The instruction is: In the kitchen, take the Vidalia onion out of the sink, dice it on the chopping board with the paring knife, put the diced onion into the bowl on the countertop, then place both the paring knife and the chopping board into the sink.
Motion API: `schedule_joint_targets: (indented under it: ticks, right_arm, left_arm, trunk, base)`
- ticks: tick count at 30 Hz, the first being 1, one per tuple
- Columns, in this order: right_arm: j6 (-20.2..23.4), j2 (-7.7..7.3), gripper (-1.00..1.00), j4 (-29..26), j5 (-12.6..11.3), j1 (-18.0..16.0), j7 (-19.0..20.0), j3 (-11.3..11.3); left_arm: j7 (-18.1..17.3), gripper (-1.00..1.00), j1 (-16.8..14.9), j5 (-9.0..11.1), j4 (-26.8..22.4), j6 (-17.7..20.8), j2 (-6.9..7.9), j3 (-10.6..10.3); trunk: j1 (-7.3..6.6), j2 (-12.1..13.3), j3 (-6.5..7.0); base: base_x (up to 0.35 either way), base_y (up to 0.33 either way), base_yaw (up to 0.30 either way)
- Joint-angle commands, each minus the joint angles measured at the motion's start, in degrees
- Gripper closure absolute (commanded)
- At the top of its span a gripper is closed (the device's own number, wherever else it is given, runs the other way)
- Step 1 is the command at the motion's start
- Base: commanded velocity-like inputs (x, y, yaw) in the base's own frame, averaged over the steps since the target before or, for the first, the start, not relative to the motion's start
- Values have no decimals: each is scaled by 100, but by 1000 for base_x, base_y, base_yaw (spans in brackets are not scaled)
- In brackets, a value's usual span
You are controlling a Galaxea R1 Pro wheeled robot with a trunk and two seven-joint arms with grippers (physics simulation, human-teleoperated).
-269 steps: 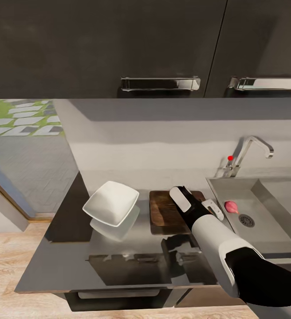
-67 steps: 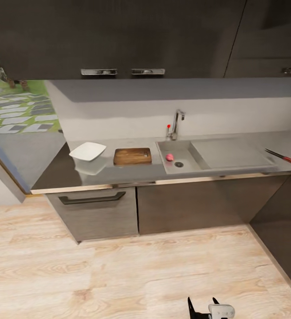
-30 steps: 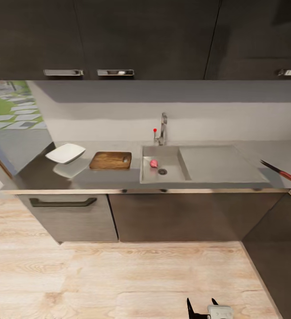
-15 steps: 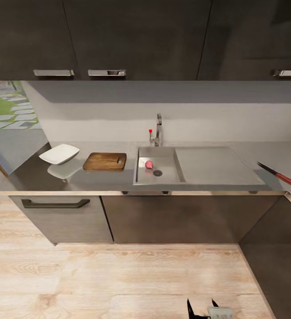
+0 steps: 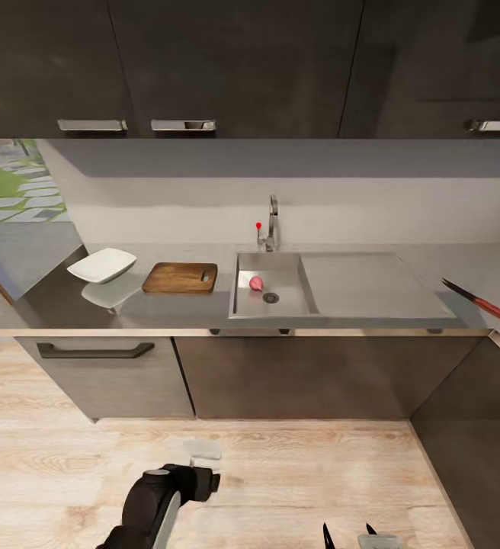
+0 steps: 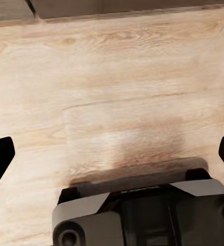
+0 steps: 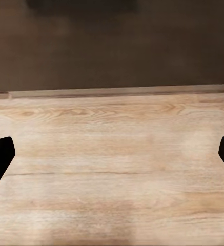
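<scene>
The pinkish Vidalia onion [image 5: 256, 283] lies in the sink [image 5: 244, 303] basin beside the round drain. Left of the sink, the brown chopping board [image 5: 180, 277] rests flat on the dark countertop [image 5: 59, 305], and the white bowl [image 5: 101, 264] stands further left. The paring knife [image 5: 479, 300], red handle outward, lies on the counter at the far right past the drainboard. I stand well back from the counter. My left gripper [image 6: 112, 154] is open over the wooden floor. My right gripper [image 5: 347, 532] is open too, low at the near edge, and holds nothing.
Dark wall cabinets [image 5: 235, 69] hang over the counter, and the chrome tap [image 5: 271, 223] with a red knob stands behind the basin. Drawer fronts [image 5: 105, 374] close off the space below. A second dark cabinet run [image 5: 471, 427] juts out at the right. Wooden floor [image 5: 280, 473] lies between.
My left arm has risen into the head view at the bottom. Since nine seconds ago I have backed away from the counter and the view has slid right; counter things stayed put.
</scene>
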Motion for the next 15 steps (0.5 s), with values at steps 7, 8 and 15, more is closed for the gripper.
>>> schedule_joint_targets:
  ticks: [7,8,15]
  right_arm:
    - [-12,-10,-100,77,-45,-2,-44,40]
    - [-12,-10,-100,86,-45,-2,-44,40]
    - [-12,-10,-100,138,-45,-2,-44,40]
  left_arm:
    - [72,-100,-1940,81,11,417,-67,-129]
    - [74,-100,-2166,96,84,430,-70,-132]
    - [80,-100,-4162,447,1440,468,-86,-144]
  trunk:
    - [3,-11,-11]
    - [3,-11,-11]
    - [3,-11,-11]
  base:
    - [0,0,0]
    - [0,0,0]
    - [0,0,0]
